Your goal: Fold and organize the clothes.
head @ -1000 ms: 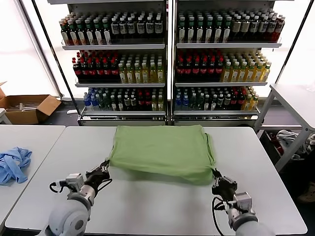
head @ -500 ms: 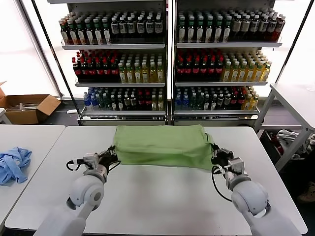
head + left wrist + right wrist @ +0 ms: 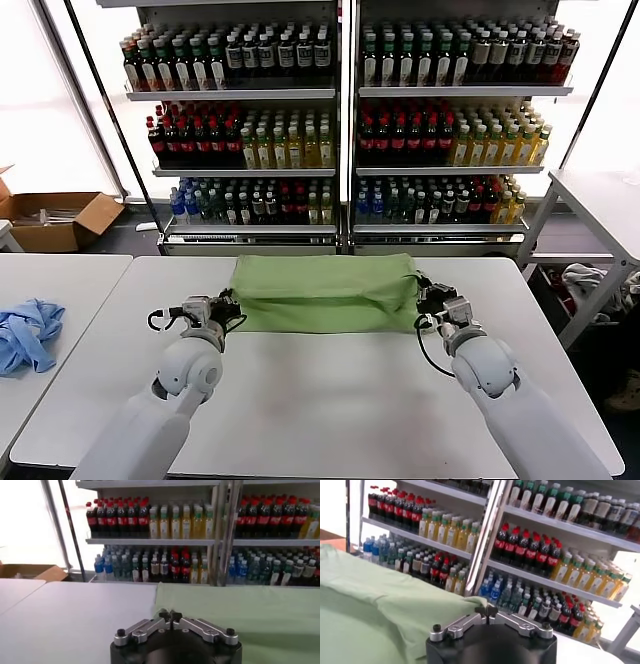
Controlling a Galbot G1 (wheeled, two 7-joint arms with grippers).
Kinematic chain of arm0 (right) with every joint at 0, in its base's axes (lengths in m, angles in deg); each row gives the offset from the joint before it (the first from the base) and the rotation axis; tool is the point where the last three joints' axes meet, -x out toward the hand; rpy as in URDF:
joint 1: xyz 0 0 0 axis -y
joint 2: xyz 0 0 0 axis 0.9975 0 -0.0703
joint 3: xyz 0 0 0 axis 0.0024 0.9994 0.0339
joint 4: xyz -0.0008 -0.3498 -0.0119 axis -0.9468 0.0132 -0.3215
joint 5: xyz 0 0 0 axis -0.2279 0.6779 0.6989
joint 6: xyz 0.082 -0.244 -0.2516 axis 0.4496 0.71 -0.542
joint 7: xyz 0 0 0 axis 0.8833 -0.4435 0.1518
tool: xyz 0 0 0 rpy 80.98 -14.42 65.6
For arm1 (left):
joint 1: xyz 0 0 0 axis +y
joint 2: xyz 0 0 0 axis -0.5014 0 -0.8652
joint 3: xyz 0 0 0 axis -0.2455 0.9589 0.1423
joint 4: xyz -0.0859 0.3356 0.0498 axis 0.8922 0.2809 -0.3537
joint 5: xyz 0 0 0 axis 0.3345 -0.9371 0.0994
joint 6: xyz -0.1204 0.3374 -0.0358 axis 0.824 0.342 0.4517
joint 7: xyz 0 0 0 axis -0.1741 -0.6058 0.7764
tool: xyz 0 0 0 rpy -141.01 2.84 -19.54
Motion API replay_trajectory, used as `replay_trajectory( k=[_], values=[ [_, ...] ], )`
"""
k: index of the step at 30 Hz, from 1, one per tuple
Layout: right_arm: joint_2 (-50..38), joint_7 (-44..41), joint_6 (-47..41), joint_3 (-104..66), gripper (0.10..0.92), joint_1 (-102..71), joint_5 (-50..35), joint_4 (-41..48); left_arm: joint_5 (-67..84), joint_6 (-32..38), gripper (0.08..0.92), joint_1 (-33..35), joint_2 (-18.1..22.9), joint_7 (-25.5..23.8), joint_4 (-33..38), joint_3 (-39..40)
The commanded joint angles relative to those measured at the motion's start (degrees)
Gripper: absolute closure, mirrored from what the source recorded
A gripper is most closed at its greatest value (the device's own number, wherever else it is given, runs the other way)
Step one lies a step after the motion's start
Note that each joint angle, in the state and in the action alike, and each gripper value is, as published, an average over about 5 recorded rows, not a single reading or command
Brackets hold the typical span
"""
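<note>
Nearest the robot, on the white surface (image 3: 330,400), lay only bare tabletop short of the light green short-sleeved cotton T-shirt (image 3: 325,295). Saw the left gripper (image 3: 226,301) clenched at the shirt's left edge and the right gripper (image 3: 425,293) clenched at its right edge, fingertips pressed together in both wrist views, each apparently pinching a fold of green fabric, though the pinch itself stayed partly hidden. Found the shirt doubled over, lying toward the far side of the surface, its far edge close to the rim.

Judged the main risk as uneven carrying: with one side led further than the other, a skewed fold and misaligned edges. Judged a second risk as a thin pinch slipping, dropping one corner and letting the top layer slide back open. Carried too far beyond the shirt's far edge, cloth could spill off the surface toward the open-fronted drinks shelves (image 3: 340,120). Released too high, the layer could billow and wrinkle.

Well to the left of the shirt, on a separate surface, lay a crumpled light blue garment (image 3: 28,335), clear of the work.
</note>
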Motion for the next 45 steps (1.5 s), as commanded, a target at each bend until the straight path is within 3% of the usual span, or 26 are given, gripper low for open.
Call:
replay_trajectory(
  k=[1, 7, 17, 29, 33, 45],
  values=[
    [0.7, -0.4, 0.3, 1.3, 0.919, 1.9, 0.9, 3.7, -1.5, 0.5, 0.92, -1.8, 0.4, -1.0, -3.7, 0.8],
    [1.4, 2.5, -0.5, 1.5, 0.836, 2.4, 0.7, 4.6, -2.7, 0.4, 0.892, -2.4, 0.0, -2.5, -5.4, 1.5],
    [2.4, 7.0, -0.4, 1.3, 0.542, 3.4, -1.0, 3.1, -3.6, 0.4, 0.612, -3.0, -0.6, -2.8, -4.9, 1.7],
    [0.7, 7.8, -0.7, -3.0, 0.223, 4.3, -6.2, -2.2, -2.3, -0.1, 0.266, -0.5, -4.4, -3.1, 4.8, -1.5],
    [-1.6, 7.1, -1.3, -4.3, 0.204, 2.9, -8.3, -5.0, -1.3, -0.5, 0.19, 0.7, -5.8, -3.2, 7.5, -3.0],
    [-4.2, 7.5, -3.6, -6.7, 0.203, -7.2, -11.6, -11.4, -1.3, 0.4, 0.177, 6.6, -8.3, -5.9, 9.9, -5.0]
  ],
)
